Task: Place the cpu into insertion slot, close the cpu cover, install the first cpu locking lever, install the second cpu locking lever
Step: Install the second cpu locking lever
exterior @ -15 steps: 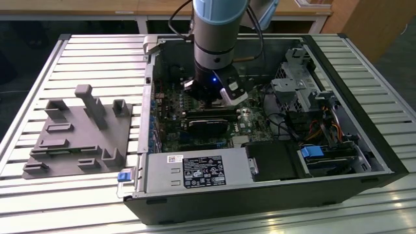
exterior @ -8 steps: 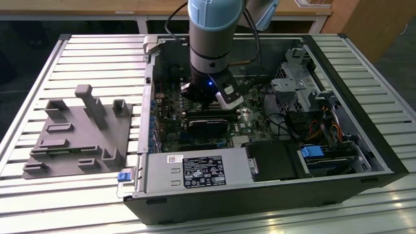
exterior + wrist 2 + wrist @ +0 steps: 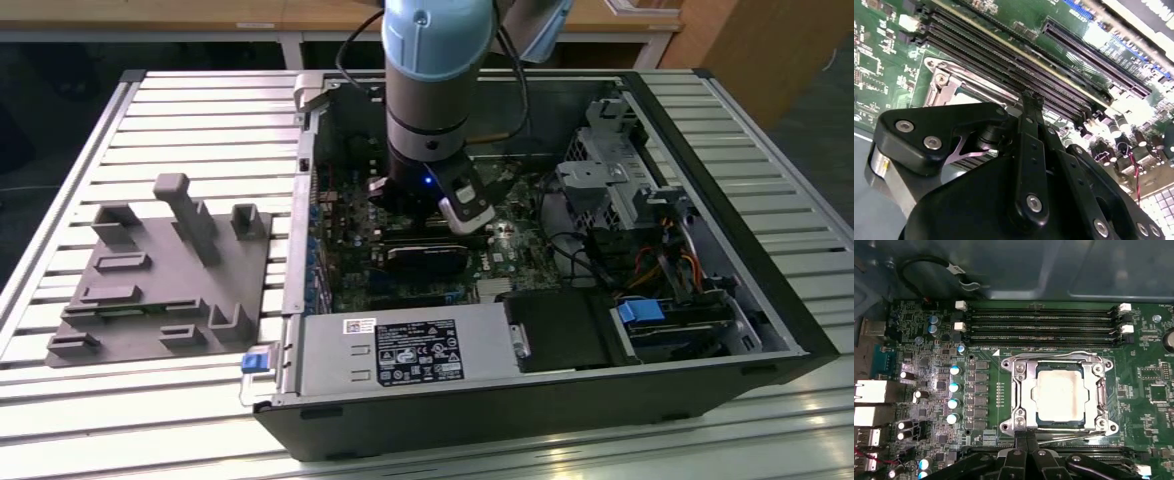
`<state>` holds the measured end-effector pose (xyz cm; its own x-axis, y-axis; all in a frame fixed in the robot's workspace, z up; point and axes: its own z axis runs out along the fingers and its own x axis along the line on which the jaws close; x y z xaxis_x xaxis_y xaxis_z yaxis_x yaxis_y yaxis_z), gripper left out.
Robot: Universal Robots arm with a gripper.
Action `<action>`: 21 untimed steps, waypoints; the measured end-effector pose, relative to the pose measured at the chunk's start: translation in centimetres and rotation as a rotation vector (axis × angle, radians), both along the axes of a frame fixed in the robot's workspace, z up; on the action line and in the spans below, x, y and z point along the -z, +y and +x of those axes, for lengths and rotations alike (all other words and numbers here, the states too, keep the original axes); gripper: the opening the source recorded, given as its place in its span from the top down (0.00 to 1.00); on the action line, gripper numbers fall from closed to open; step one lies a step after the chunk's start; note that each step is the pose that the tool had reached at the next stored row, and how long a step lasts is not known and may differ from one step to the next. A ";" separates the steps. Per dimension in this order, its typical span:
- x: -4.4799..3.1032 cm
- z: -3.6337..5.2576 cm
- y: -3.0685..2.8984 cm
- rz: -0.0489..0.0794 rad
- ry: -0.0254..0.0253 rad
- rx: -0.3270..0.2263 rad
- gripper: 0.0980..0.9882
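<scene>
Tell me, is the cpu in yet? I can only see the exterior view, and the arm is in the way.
Observer: Yes. In the first wrist view the cpu lies flat in its socket on the green board.
Operator: Is the lid thing on top of it?
Observer: The cpu cover lies flat around it, and the silver top shows through the square cut-out.
Operator: Where is the gripper?
Observer: The gripper is at the socket's edge with its fingers together, right by the end of a thin wire lever.
</scene>
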<state>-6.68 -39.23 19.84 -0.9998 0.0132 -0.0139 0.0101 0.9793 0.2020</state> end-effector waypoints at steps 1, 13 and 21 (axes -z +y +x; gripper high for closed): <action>0.04 -0.11 -0.10 0.003 -0.0001 0.000 0.99; 0.60 -0.76 -0.46 0.057 -0.0011 0.000 0.99; 1.05 -1.25 -0.48 0.088 -0.0013 0.000 0.99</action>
<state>-7.92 -39.71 18.79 -0.9998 0.0143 -0.0140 0.0097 0.9578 0.2874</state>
